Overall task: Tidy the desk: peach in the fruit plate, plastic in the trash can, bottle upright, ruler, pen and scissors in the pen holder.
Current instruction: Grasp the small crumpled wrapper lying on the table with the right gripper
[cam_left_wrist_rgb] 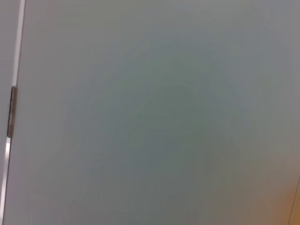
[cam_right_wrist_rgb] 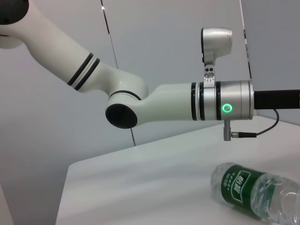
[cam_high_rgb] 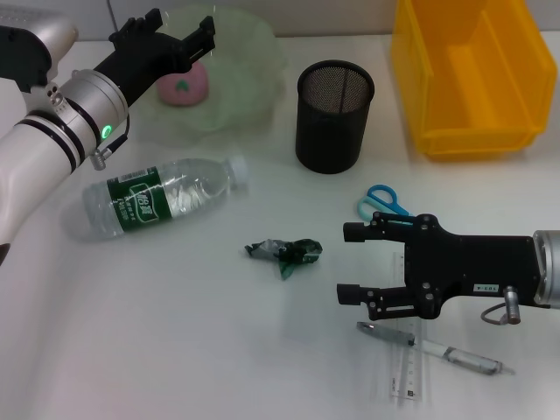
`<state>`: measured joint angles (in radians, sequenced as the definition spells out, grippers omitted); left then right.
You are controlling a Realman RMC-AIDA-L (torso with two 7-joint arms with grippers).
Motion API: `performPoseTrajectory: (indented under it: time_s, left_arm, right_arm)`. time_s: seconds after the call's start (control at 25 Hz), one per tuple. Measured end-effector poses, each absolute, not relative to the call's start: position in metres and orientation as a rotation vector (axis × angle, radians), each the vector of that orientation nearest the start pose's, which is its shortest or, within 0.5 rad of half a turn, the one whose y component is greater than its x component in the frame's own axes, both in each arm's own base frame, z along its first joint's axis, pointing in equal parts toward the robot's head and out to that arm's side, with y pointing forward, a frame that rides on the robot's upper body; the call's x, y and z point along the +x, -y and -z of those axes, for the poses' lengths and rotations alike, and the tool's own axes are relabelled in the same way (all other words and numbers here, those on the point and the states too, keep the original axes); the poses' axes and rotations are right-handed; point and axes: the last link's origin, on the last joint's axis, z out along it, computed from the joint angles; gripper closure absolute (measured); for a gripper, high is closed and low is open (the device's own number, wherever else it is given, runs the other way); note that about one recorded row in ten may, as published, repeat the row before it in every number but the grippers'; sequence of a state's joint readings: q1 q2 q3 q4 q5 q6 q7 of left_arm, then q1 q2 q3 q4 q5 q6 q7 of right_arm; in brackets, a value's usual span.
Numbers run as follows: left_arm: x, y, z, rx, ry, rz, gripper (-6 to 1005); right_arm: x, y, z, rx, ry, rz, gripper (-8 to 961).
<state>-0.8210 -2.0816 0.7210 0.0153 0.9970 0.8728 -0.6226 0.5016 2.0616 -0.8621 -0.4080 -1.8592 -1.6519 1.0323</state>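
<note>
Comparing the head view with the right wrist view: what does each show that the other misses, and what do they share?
Only the head view shows the peach on the fruit plate, the pen holder, the yellow bin, the plastic wrapper, the scissors, the ruler, the pen and both open grippers: left gripper, right gripper. The right wrist view shows more of the wall behind the left arm. Both show the bottle lying on its side.

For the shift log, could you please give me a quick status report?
Left gripper open over the peach in the fruit plate. Right gripper open, above ruler and pen. Bottle lying down.
</note>
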Motion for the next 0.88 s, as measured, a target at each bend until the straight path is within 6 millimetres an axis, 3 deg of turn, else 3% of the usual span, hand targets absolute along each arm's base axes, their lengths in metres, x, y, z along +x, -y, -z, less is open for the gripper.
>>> performPoseTrajectory:
  time_s: [0.52,0.88]
  left_arm:
    - [-0.233,-0.415,0.037,-2.032,0.677,0.932,145]
    - [-0.226,-0.373,0.02,-2.263,0.598,1.142,147]
  right_arm:
    - [0.262,-0.281,0.042,-2.89,-0.368,-0.885,135]
    - [0.263,-0.282,0.04,-2.888,-0.365,-0.876,134]
